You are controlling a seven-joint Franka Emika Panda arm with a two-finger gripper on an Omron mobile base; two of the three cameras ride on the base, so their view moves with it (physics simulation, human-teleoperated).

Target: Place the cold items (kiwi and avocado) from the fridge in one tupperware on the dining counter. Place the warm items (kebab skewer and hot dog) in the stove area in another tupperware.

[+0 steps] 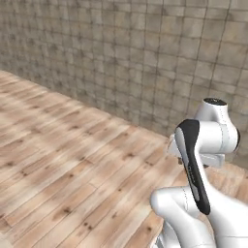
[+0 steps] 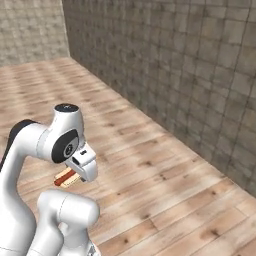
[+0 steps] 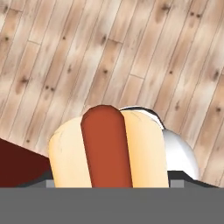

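From my remote station, the hand view had the hot dog (image 3: 107,148) pressed up close to the lens: a reddish-brown sausage lying lengthwise in a pale tan bun, seated right where the end effector's tips rise at the bottom of that view. The tips themselves showed on either side of the bun, so I read the end effector as clamped on the hot dog, jaws spread wide across the bun. Beyond it the wooden plank floor (image 3: 57,52) ran diagonally across the view.

In the right base view I saw the hot dog (image 2: 66,177) again, poking out as a red and tan end just beneath the white hand, held well above the floor (image 2: 165,185) and close in to the arm's own body. The arm was folded up tight there. A grey tiled wall (image 2: 190,70) stood along the right side of the floor.

In the left base view the folded arm rose at the lower right, with the same plank floor (image 1: 63,160) spreading to the left and the tiled wall (image 1: 121,53) behind it.
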